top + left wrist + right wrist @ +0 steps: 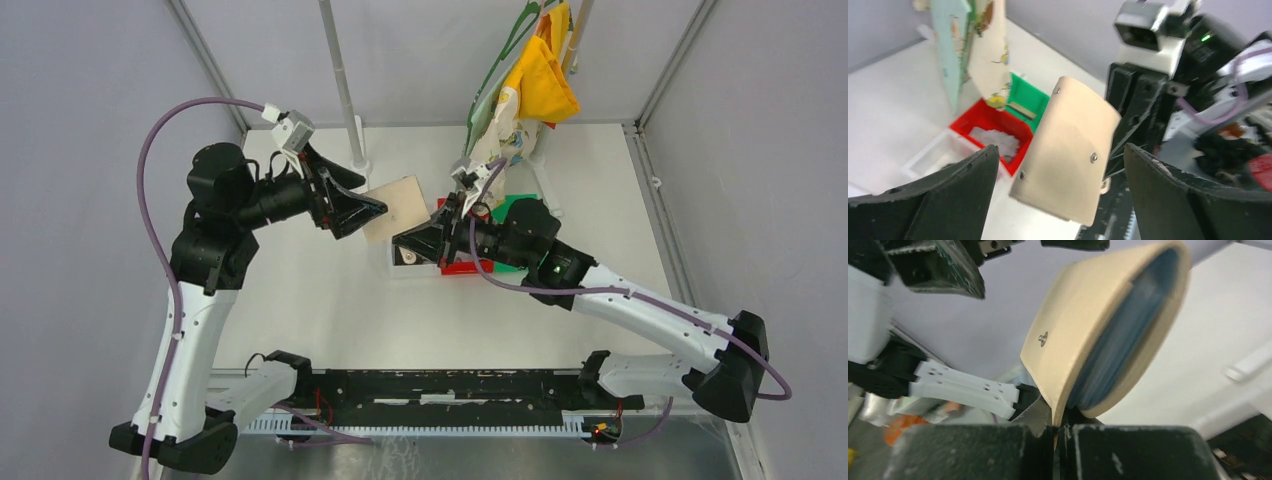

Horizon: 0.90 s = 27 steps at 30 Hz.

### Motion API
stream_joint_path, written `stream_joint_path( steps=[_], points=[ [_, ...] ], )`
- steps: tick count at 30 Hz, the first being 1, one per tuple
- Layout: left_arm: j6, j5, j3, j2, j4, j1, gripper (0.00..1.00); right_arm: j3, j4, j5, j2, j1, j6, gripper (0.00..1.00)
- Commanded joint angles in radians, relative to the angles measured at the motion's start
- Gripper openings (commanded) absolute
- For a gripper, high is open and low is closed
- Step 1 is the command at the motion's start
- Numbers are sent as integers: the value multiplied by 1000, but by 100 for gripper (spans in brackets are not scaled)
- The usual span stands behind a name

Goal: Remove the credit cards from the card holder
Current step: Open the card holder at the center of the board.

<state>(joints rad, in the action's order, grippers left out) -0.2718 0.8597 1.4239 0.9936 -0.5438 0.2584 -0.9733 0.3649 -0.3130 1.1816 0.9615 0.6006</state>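
The card holder (396, 204), tan with small rivets, hangs in the air between both arms. My right gripper (1062, 432) is shut on its lower edge, so the folded card holder (1083, 325) stands up from the jaws with its pale blue-grey inside (1128, 335) showing. My left gripper (1059, 149) is open, its two black fingers (963, 190) standing wide on either side of the card holder (1068, 150) without touching it. In the top view the left gripper (375, 215) faces the right gripper (405, 243) across the holder. The credit cards are hidden.
A red bin (462, 266) and a green bin (515, 205) sit on the table under the right wrist. The red bin (993, 127) holds white stuff, with a clear tray (933, 155) beside it. Patterned cloths (520, 90) hang at the back, next to an upright pole (345, 90).
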Motion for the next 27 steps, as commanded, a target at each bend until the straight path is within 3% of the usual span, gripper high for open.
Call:
stream_joint_path(
  steps=[1,5,7,12,18,23,27],
  points=[
    [362,-141,-47,-58,-70,-3,100,-233,-485,85,11,5,-210,0],
    [591,-82,-138,-99,-196,-2,99,-456,-901,179,138,52,-343,0],
    [673,-44,-178,-115,-269,-2,98,-501,-1003,243,173,94,-381,0],
    [795,16,-204,-115,-394,-2,93,-494,-1029,234,178,133,-432,0],
    [936,43,-192,-120,-502,-3,82,-523,-1033,38,171,134,-546,0],
    [1125,104,-188,-128,-657,-2,79,-574,-1039,-89,179,134,-630,0],
    [1295,47,-212,-136,-752,-3,79,-640,-1074,-109,202,134,-673,0]
  ],
)
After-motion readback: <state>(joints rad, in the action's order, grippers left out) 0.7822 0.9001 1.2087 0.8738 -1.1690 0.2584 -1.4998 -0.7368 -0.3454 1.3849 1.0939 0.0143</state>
